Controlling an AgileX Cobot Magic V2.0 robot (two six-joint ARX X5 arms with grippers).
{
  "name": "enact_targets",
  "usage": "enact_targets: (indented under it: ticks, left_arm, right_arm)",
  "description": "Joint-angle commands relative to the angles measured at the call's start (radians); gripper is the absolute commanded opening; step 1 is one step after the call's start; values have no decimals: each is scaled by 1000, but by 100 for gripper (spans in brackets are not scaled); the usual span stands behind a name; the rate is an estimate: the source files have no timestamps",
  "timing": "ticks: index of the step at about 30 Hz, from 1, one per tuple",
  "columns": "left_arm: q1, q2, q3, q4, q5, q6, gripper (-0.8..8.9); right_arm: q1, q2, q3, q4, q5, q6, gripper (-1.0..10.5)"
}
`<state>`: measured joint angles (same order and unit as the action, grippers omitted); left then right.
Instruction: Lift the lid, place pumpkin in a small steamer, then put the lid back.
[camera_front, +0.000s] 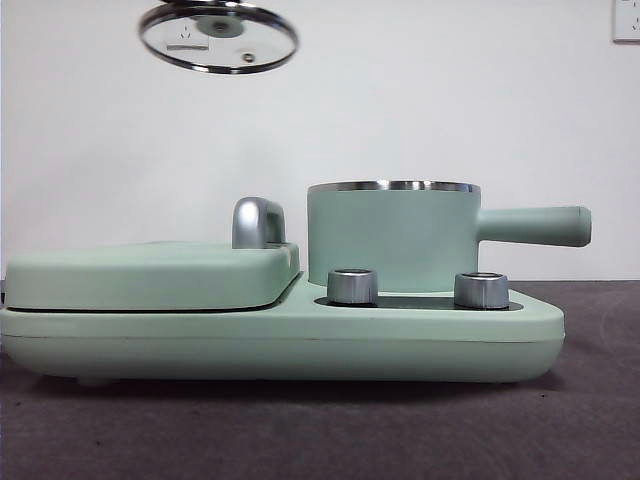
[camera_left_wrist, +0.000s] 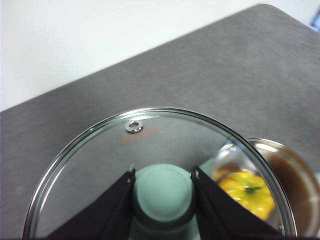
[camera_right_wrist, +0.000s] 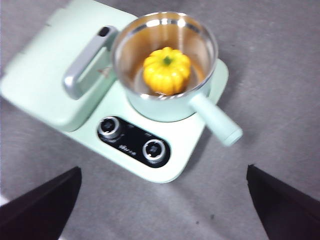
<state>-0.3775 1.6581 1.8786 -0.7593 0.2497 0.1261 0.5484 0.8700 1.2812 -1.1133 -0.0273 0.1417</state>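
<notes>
Left pincer (camera_left_wrist: 163, 175) clamped on lid (camera_front: 219, 37) knob, high above and left of open steamer (camera_front: 393, 237) rim.

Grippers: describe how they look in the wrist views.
Both are plain matte black. The left gripper shows two flat, wedge-shaped fingers tapering to narrow tips. The right gripper shows two broad black fingers at the picture's corners. No cables or markings are visible.

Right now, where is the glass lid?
The glass lid hangs high in the air in the front view, up and to the left of the small steamer, held by its mint-green knob in the left claw.
</notes>
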Motion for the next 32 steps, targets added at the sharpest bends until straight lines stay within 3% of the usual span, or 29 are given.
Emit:
enact_targets:
  ticks: [1,12,21,32]
  left_arm:
    - [-43,26,37,27,13,-6,113]
    - [-182,116,37,47,76,19,113]
    - [-249,223,37,101,135,49,112]
    - [-264,297,37,99,137,95,77]
  right_arm:
    - [7,-136,-85,53,-2,46,523]
    - [6,-489,-236,60,-1,91,523]
    - [6,-520,-236,59,-1,89,523]
    - [6,-520,-236,58,1,90,523]
